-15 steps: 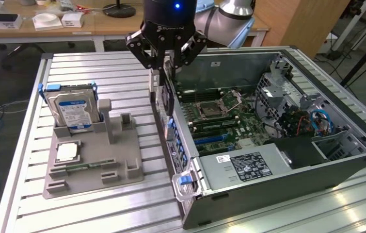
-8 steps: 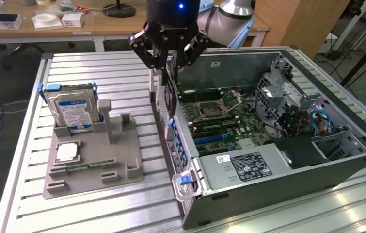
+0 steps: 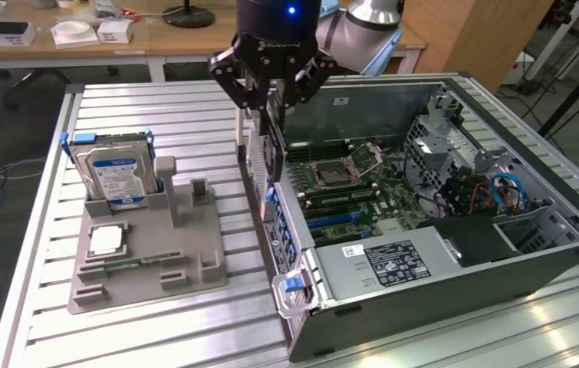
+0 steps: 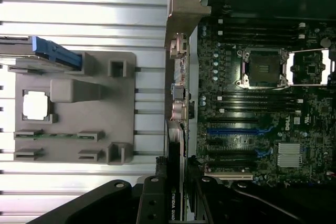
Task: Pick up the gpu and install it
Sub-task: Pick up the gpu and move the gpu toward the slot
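Gripper (image 3: 271,100) was clamped on the gpu (image 3: 271,130), card hanging edge-down below the fingers, above the rear edge of the open PC case (image 3: 565,222); in the wrist view the gripper (image 4: 178,184) pinched the card (image 4: 175,153) by its upper edge, w/ the card over the case's rear wall, just beside the motherboard (image 4: 262,108).

Step in hand, by my read: carrying the card to its slot; not seated yet. To do it well: keep the card upright & parallel to the blue expansion slot (image 4: 236,131); line the bracket end up w/ the rear panel openings before lowering; go down straight, no twist, since the edge connector likely won't tolerate skew; grip looked narrow, so a sideways nudge could tilt the card.

Around: grey fixture tray (image 3: 146,261) on the slatted table (image 3: 197,107), well apart on the exterior view's left; it held a hard drive (image 3: 115,175) standing upright, a processor chip (image 3: 106,241) lying flat, a RAM stick (image 3: 126,264) near the chip. Inside the case: open CPU socket (image 3: 332,175), power supply (image 3: 392,261), blue cables (image 3: 509,192).

In the way: the case's rear wall sat right under the card, so the bracket could catch on it; RAM slots & socket lever near the path; whether the slot latch was open, can't tell.
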`<state>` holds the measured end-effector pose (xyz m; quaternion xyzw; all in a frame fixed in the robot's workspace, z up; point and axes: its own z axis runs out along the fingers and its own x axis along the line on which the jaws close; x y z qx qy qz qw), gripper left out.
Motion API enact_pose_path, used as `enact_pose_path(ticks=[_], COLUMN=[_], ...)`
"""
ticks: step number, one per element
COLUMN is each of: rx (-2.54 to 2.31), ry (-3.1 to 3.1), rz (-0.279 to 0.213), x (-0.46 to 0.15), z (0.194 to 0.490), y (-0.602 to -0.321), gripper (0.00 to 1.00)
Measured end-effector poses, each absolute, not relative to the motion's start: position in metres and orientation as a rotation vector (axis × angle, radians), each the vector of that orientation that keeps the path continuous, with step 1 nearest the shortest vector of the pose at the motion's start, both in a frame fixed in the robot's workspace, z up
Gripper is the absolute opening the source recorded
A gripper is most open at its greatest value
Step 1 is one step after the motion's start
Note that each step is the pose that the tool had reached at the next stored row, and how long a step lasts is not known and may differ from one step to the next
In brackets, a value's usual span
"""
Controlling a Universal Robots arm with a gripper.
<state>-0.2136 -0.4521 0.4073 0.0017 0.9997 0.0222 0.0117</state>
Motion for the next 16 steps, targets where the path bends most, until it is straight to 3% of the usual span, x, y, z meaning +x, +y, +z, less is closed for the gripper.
enact_pose_path(ticks=[16], rx=[0.005], ry=[3.117], rz=[0.069], x=[-0.2068], z=[0.4067], y=[-0.4521], gripper=[0.26])
